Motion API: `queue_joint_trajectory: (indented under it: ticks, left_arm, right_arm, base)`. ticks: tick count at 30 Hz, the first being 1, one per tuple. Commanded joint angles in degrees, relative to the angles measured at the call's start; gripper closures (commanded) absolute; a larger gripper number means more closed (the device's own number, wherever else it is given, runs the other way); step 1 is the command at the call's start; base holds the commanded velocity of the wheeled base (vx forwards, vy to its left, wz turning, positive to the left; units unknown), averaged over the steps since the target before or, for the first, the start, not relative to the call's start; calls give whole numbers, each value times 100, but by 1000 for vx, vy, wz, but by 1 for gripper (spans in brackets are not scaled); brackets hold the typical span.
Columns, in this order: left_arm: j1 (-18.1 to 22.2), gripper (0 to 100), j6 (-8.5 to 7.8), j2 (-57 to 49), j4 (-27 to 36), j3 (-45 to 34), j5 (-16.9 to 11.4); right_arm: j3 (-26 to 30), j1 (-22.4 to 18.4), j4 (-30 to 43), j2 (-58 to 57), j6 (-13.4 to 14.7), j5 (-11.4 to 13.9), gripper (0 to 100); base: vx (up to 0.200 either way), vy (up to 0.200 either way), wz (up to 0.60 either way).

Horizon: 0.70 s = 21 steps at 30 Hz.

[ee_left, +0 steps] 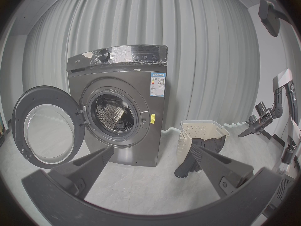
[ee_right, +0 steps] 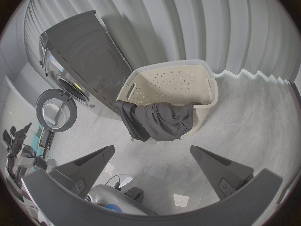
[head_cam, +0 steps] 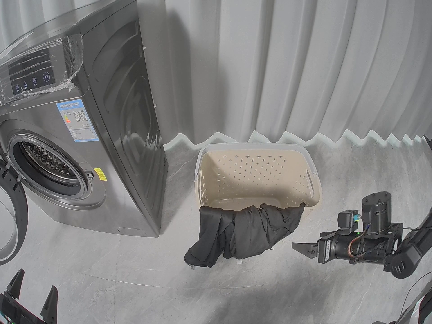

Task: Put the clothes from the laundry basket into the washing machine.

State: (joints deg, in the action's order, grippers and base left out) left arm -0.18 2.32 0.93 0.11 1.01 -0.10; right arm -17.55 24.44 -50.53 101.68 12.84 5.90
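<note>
Two end effectors are in the scene, both with their fingers spread apart and holding nothing. Farthest left, the left end effector is held well above the floor, in front of the washing machine and well apart from the laundry basket. Beside it hangs the machine's round door, swung fully open on its hinge. The grey front-loading washing machine stands on the floor with its drum exposed. In the left wrist view something dark lies low inside the drum, though what it is cannot be told. Clear plastic film covers the control panel along the top.

Just right of the machine stands the cream laundry basket, upright, its perforated walls showing inside. One dark garment is draped over the basket's near rim, part of it inside and most of it hanging down the outer wall, with its left end reaching the floor. Right of the basket, the right end effector is held well above the floor, pointing down toward the garment, near it but not touching. A pale pleated curtain hangs behind everything.
</note>
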Motion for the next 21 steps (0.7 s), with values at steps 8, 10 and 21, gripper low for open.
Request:
queue_joint_trajectory:
  ticks: [8,10,21]
  left_arm:
    - [1,0,-3,-93,7,-92,1]
    - [1,0,-3,-93,7,-92,1]
    - [1,0,-3,-93,-2,-92,1]
  right_arm:
    - [-407,52,-713,1583,26,-195,0]
    - [-512,26,-721,1732,26,-203,0]
    - [-1198,-1,-730,2532,43,-221,0]
  base:
    - [0,0,0]
    - [0,0,0]
    - [0,0,0]
